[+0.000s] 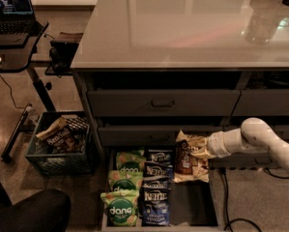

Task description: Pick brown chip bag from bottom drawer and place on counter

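Note:
The brown chip bag (184, 157), cream-tan with a dark brown centre panel, hangs tilted above the right side of the open bottom drawer (195, 208). My gripper (202, 152), on the end of the white arm coming in from the right, is shut on the bag's upper right edge and holds it in front of the middle drawer row. The bag's lower end is still close over the drawer. The glossy grey counter (182, 28) spreads above the drawers.
Green "dang" bags (121, 190) and blue "Kettle" bags (156, 190) fill the drawer's left and middle. Closed drawers (163, 103) sit above. A green crate (62, 149) with snacks stands left, beside a black desk with a laptop (8, 28). A cable (226, 202) lies at the right.

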Action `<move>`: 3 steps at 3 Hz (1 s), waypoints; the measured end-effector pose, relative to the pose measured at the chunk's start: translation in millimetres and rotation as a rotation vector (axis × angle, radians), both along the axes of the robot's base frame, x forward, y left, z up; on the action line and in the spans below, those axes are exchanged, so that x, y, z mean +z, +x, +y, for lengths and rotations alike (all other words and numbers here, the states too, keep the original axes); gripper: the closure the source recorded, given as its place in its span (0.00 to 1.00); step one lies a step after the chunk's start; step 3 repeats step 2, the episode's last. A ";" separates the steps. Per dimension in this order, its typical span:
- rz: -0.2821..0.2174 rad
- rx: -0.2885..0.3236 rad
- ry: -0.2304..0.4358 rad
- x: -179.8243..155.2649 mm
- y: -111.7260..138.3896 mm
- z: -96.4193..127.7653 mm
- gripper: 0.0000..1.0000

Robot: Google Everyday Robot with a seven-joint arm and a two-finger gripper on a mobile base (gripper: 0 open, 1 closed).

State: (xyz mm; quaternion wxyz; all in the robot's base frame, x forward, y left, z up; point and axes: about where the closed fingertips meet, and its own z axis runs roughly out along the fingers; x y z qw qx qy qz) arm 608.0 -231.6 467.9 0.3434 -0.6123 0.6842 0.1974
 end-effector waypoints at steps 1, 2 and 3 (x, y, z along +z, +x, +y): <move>-0.020 0.015 0.055 26.6 -14.4 9.9 1.00; -0.020 0.015 0.055 26.6 -14.4 9.9 1.00; -0.020 0.015 0.055 26.6 -14.4 9.9 1.00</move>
